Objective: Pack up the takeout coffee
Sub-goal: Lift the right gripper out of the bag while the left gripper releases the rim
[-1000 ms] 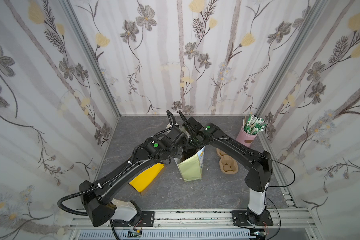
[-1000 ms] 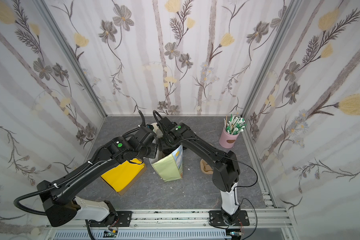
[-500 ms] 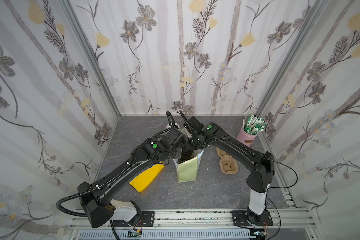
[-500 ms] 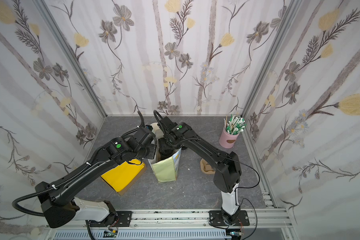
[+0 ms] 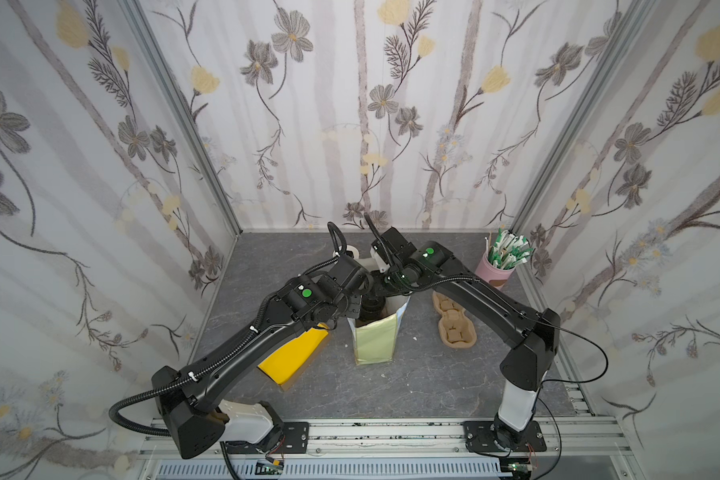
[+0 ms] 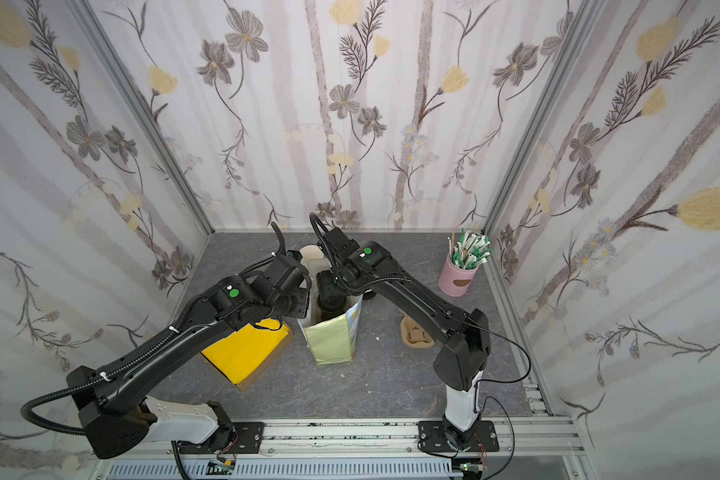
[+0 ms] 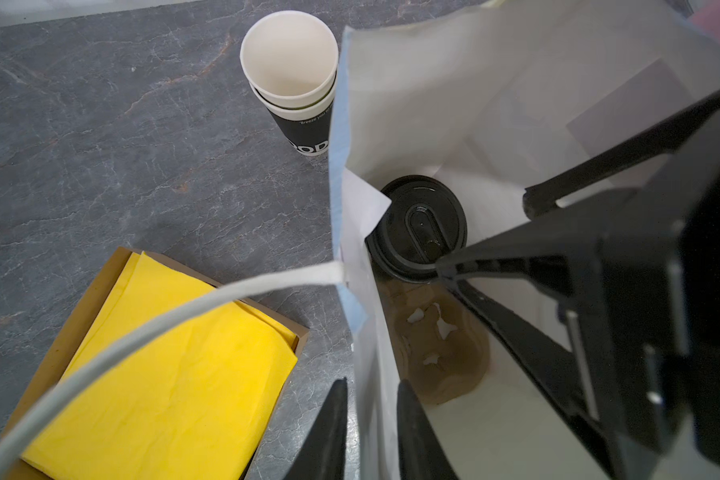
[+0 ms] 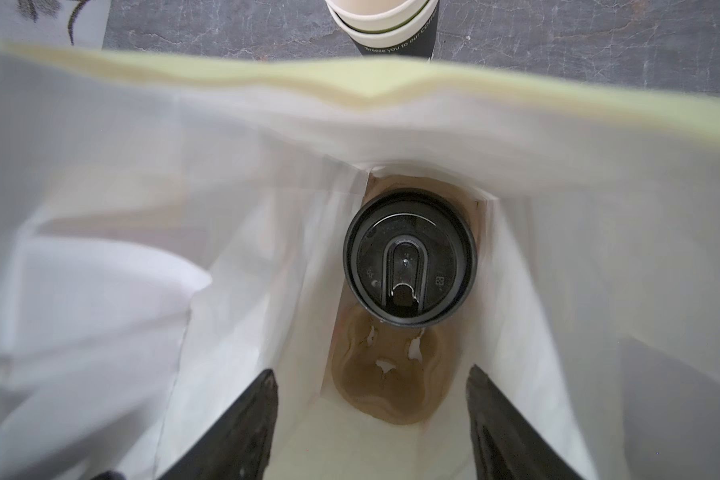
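Bag straighter; cup below R gripper

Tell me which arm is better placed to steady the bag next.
Left, probably: the left hand straddles a wall of the bag at its rim. The right hand hangs open inside it, above the lidded cup, and must lift out first.

"Breeze you to our" on cups

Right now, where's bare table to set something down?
Free: grey tabletop in front of the pale green paper bag, up to the near rail; also between bag and brown pulp cup carriers. Crowded: bag mouth, left pincer and right pincer both there.
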You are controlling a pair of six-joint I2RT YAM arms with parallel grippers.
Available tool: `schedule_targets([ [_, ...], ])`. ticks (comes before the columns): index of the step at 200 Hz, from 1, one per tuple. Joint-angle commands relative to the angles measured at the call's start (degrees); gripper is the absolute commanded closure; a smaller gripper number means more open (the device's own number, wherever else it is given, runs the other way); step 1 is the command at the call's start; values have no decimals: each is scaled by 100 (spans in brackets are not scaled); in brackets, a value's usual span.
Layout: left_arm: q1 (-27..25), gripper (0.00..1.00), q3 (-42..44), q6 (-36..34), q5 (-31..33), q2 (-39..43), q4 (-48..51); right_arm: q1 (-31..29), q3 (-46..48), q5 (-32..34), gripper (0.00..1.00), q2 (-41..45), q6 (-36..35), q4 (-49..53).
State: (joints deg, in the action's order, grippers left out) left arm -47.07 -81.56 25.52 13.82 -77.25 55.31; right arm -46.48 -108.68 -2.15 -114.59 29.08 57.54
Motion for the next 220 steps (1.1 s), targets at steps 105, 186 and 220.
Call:
schedule_targets([
  [105,25,54,-750,-138,160,30,42,-18,-557,102,29,179,54,338],
  [186,32,54,-1305,-550,309,-18,7,-202,-1274,199,31,93,-3,507],
  [220,38,55,-1549,-716,292,-106,-19,-195,-1937,395,31,-152,-26,785],
])
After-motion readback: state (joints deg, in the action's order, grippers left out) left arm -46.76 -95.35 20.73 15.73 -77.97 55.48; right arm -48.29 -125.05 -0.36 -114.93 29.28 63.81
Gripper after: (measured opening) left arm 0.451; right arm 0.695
